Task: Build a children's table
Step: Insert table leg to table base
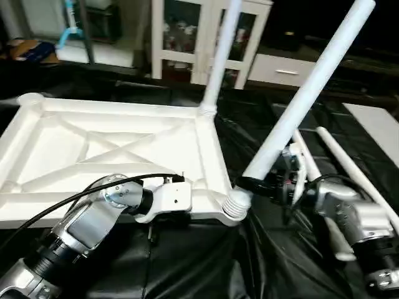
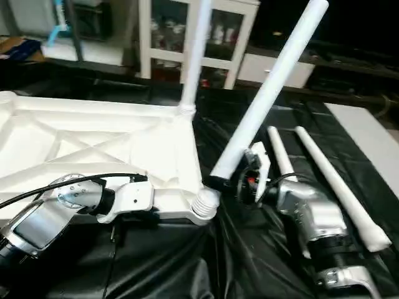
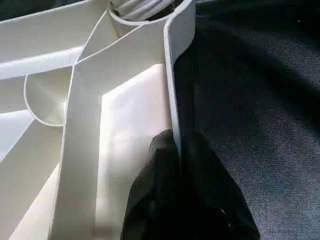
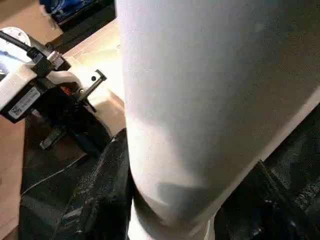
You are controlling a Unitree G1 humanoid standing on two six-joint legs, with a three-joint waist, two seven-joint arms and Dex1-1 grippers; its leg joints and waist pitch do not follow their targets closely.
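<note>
Item: long white tapered plastic leg, clamped in my right gripper just above its threaded end, tilted; I should straighten it over the corner socket. My left gripper pinches the white ribbed square tabletop's rim, steadying it

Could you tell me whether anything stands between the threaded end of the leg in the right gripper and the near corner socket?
Nothing visible does. The leg, held tilted by the right gripper, already has its threaded end at the near corner socket of the table top, whose rim the left gripper clamps.
</note>
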